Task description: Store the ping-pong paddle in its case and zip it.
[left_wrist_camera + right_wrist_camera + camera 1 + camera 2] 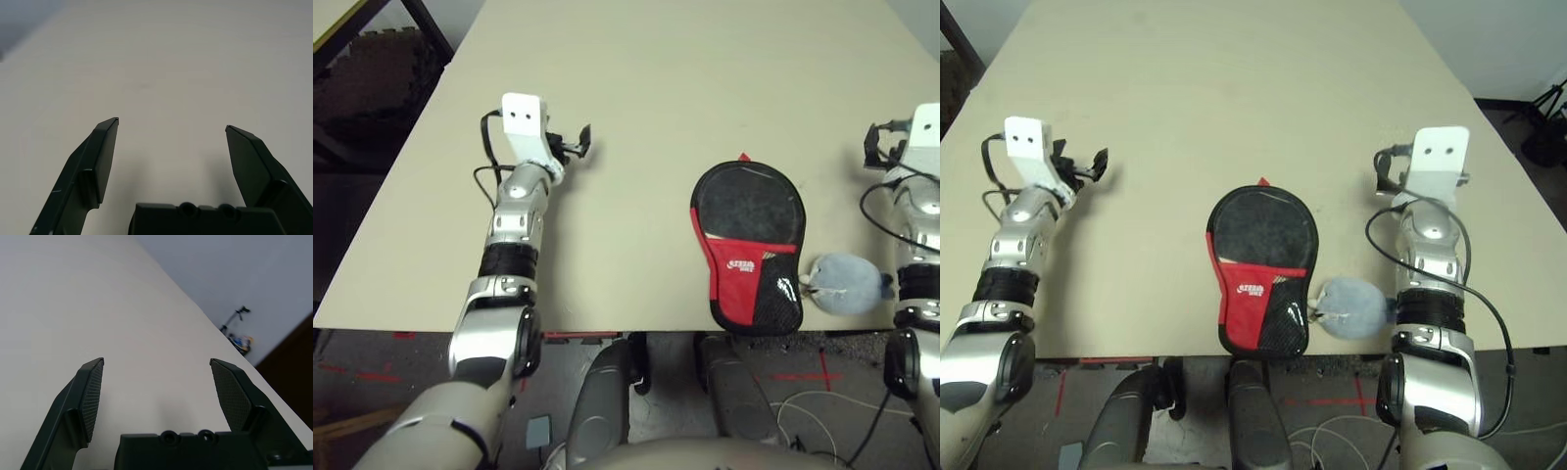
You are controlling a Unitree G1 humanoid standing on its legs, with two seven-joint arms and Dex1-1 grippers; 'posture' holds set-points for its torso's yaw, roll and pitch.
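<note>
The case [749, 245] lies flat near the table's front edge, right of centre. It is a paddle-shaped black pouch with a red panel, a white logo and a mesh pocket at its near end. The ping-pong paddle is hidden; I cannot tell whether it is inside the case. My left gripper [579, 143] hovers over bare table well to the left of the case, and the left wrist view shows its fingers [102, 156] spread wide and empty. My right gripper [156, 361] stands open over bare table to the right of the case and holds nothing.
A small grey-blue soft lump [1351, 306] rests against the near right side of the case, close to my right forearm [1430, 284]. The tan table [1234, 88] stretches away bare beyond the case. Its front edge runs just below the case.
</note>
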